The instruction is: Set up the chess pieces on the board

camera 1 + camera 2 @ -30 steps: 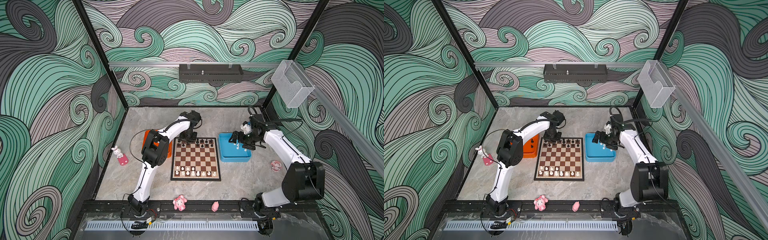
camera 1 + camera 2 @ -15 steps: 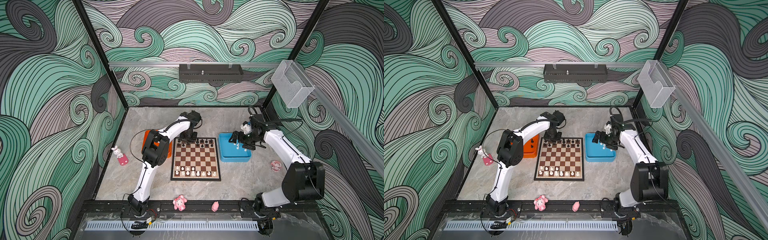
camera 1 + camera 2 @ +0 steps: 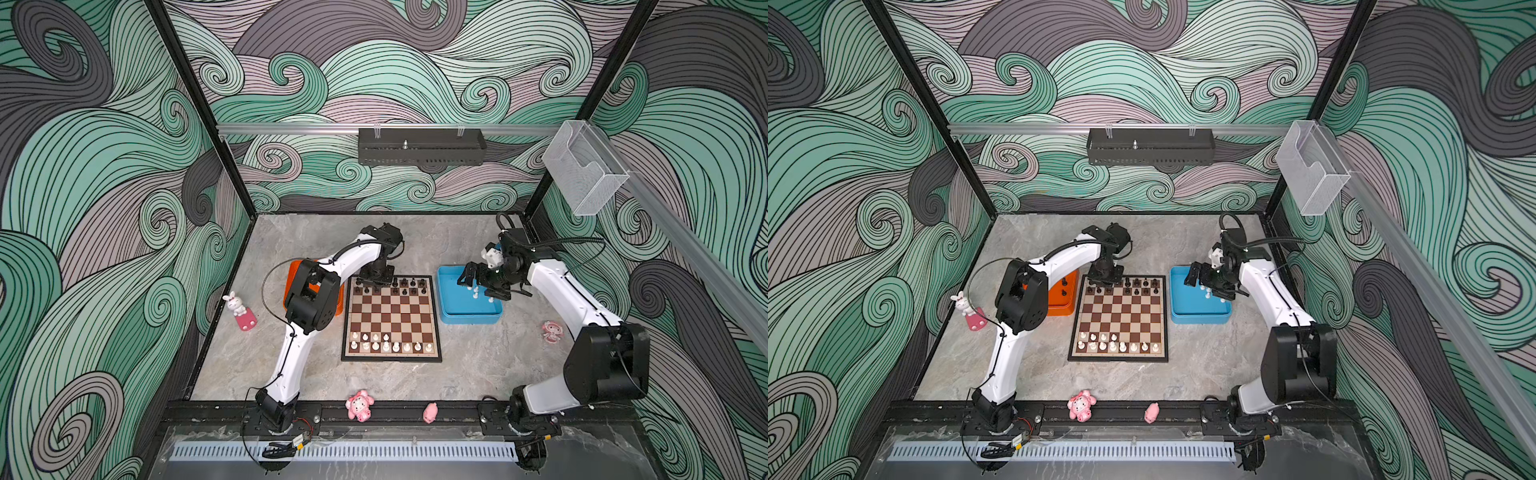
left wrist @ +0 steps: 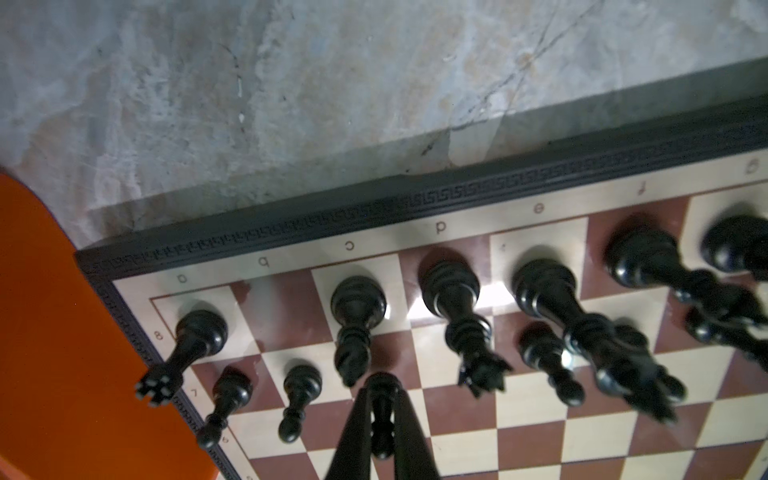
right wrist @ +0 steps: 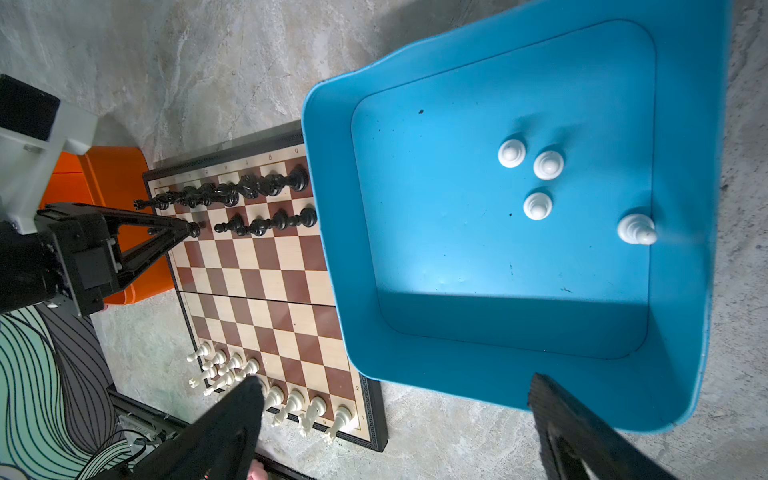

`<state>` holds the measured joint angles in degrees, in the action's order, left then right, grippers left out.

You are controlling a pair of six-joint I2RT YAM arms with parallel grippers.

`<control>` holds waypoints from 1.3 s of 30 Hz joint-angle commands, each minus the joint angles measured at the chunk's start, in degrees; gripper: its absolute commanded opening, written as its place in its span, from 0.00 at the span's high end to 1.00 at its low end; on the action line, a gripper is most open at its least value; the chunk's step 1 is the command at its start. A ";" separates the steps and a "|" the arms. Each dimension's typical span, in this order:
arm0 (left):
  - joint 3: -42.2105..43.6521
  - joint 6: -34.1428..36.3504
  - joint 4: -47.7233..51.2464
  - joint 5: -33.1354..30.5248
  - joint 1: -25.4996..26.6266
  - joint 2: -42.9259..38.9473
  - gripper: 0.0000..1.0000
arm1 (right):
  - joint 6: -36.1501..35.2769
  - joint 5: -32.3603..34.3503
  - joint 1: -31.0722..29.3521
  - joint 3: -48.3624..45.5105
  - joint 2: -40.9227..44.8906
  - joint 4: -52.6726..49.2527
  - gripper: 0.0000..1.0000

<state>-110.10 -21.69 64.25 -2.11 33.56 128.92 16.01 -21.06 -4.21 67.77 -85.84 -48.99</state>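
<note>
The left gripper (image 4: 382,392) is clamped on a small glossy black plastic pawn (image 4: 382,419) at the second row from the far edge of the square brown-and-cream checked board (image 3: 390,316), among the other black chessmen (image 4: 453,299). Whether the pawn touches the board is unclear. White chessmen (image 3: 386,345) stand along the board's near edge. Just right of the board, the right gripper (image 3: 478,286) hangs with jaws spread wide over a blue plastic tray (image 3: 469,319) holding four white pieces (image 5: 538,205).

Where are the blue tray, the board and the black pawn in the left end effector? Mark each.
blue tray (image 5: 332,232), right wrist view, on its side wall.
board (image 3: 390,318), in a top view, on bare middle squares.
black pawn (image 4: 382,388), left wrist view, on its head.
</note>
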 commanded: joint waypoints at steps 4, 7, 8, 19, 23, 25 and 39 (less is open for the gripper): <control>0.07 -0.78 -0.03 -0.24 0.37 1.25 0.89 | -0.72 -0.56 0.41 -0.13 -0.62 -0.29 0.00; 0.07 -0.83 -0.03 -0.18 0.36 1.42 0.89 | -0.80 -0.64 0.43 -0.18 -0.81 -0.30 0.00; 0.07 -0.81 -0.04 -0.10 0.41 1.51 0.89 | -0.86 -0.66 0.42 -0.18 -0.81 -0.31 0.00; 0.15 -0.85 -0.29 0.40 0.38 1.59 0.87 | -0.89 -0.83 0.45 -0.14 -1.08 -0.30 0.00; 0.24 -0.87 -0.36 0.34 0.37 1.53 0.85 | -0.89 -0.89 0.52 -0.09 -1.17 -0.28 0.00; 0.24 -0.82 -0.37 0.35 0.37 1.51 0.83 | -0.89 -0.89 0.52 -0.09 -1.10 -0.32 0.00; 0.48 -0.90 -0.35 0.09 0.42 0.72 0.76 | -0.89 -0.97 0.60 -0.10 -0.93 -0.29 0.00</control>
<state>-110.00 -21.71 63.35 -1.93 33.56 129.60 15.44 -21.47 -3.92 67.77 -86.50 -48.99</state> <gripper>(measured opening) 0.239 0.996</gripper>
